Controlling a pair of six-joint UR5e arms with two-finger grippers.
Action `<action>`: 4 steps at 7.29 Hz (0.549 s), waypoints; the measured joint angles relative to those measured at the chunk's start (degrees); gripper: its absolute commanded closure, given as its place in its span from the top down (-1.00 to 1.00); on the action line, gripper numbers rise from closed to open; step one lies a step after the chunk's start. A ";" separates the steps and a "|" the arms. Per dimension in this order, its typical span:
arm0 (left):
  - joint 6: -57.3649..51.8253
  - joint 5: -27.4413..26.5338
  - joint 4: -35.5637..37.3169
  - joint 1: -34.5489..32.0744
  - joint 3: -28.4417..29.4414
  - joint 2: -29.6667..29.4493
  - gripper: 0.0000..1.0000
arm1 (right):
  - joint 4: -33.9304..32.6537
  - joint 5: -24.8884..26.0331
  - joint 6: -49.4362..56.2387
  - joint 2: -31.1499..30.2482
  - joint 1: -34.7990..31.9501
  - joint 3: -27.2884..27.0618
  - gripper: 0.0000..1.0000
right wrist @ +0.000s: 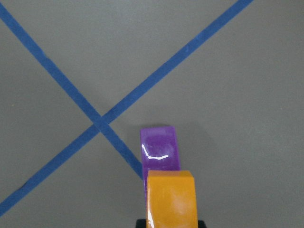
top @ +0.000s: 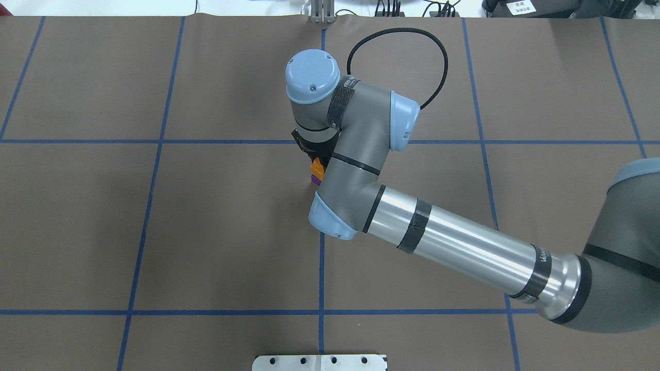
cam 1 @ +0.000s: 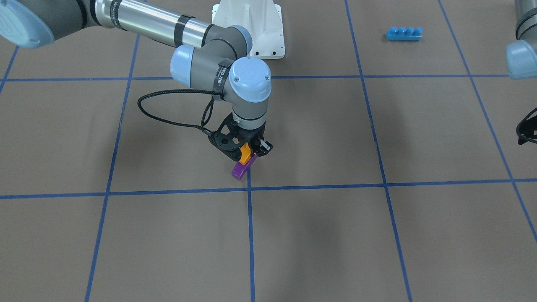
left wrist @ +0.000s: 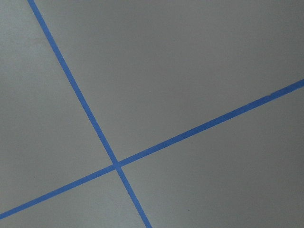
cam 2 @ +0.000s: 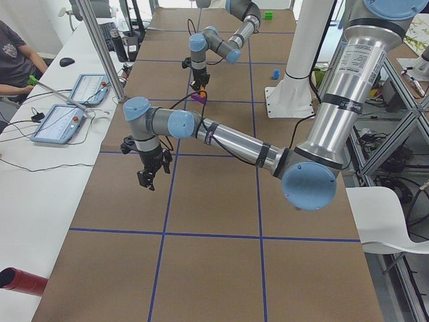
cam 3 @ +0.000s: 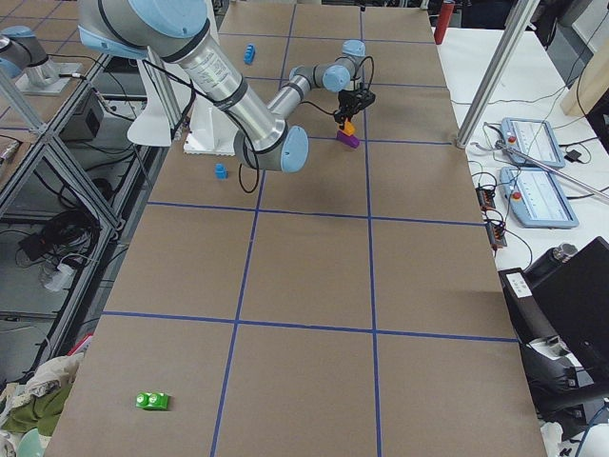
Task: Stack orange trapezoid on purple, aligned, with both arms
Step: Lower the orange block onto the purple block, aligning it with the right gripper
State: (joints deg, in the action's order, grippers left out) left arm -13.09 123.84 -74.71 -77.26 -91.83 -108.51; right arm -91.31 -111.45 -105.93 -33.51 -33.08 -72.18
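A brown table (cam 1: 335,235) gridded with blue tape (cam 1: 251,243) fills the lower part of the front-facing view. Just above a tape crossing at frame centre lies the purple (cam 1: 240,169), its long axis running from lower left to upper right. Over its upper-right end hangs the orange trapezoid (cam 1: 244,152), clamped in the right gripper (cam 1: 248,150), which points straight down from the right arm (cam 1: 142,19) entering at upper left. In the right wrist view the orange trapezoid fills the bottom centre and hides the near end of the purple, which stretches up-frame in the same line. The headings look matched, but the orange trapezoid seems offset along that axis. Whether the two touch cannot be told. The next move probably is to lower straight down and open the right gripper. The left gripper (cam 1: 526,128) barely shows at the right edge, well apart, and it is wide open. Farthest away, at upper right, lies a blue four-stud brick (cam 1: 404,33).
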 measured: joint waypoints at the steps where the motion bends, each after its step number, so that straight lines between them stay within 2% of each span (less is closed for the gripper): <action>1: 0.10 0.00 0.02 0.03 0.04 -0.02 1.00 | 0.54 0.00 -0.06 -0.01 0.00 0.58 -1.00; 2: 0.14 0.00 0.04 0.06 0.05 -0.03 1.00 | 0.80 0.00 -0.12 0.01 0.01 0.91 -1.00; 3: 0.16 0.00 0.02 0.07 0.07 -0.06 1.00 | 0.87 0.01 -0.16 0.04 0.03 1.04 -0.54; 4: 0.16 0.00 0.01 0.08 0.07 -0.09 1.00 | 0.99 -0.01 -0.13 0.01 0.04 1.07 0.98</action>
State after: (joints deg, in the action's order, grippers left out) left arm -12.92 123.84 -74.70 -77.17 -91.76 -108.60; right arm -90.32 -111.46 -106.06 -33.50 -33.04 -71.11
